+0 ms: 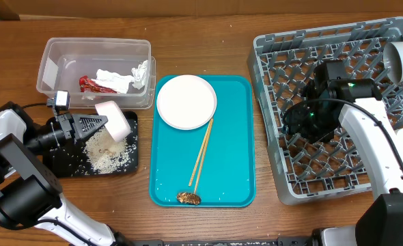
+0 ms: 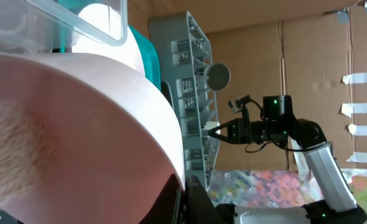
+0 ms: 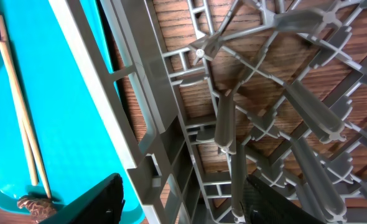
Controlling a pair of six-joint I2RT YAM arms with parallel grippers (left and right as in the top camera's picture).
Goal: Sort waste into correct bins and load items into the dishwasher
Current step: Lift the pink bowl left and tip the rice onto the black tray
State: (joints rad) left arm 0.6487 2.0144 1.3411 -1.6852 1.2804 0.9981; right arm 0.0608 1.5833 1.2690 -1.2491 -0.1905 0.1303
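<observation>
- Left fingers [image 1: 100, 124] are clamping shut on the small pale pink bowl [image 1: 116, 120], tipping it over the black tray [image 1: 61, 164] — rice grains [image 1: 107, 156] lying below.
- Right fingers [image 3: 106, 200] are hanging part open, empty, over the dish rack [image 1: 266, 116].
- The rack is sitting right of the bowl, beyond the teal tray [image 1: 235, 137] — likely a long reach for the left arm.

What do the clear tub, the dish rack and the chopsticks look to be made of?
Tub: clear glossy plastic; the table shows through its walls. Dish rack: grey moulded plastic, fairly matte, judging by its lattice and pegs. Chopsticks: pale wood or bamboo, apparently unvarnished; too thin to tell which.
</observation>
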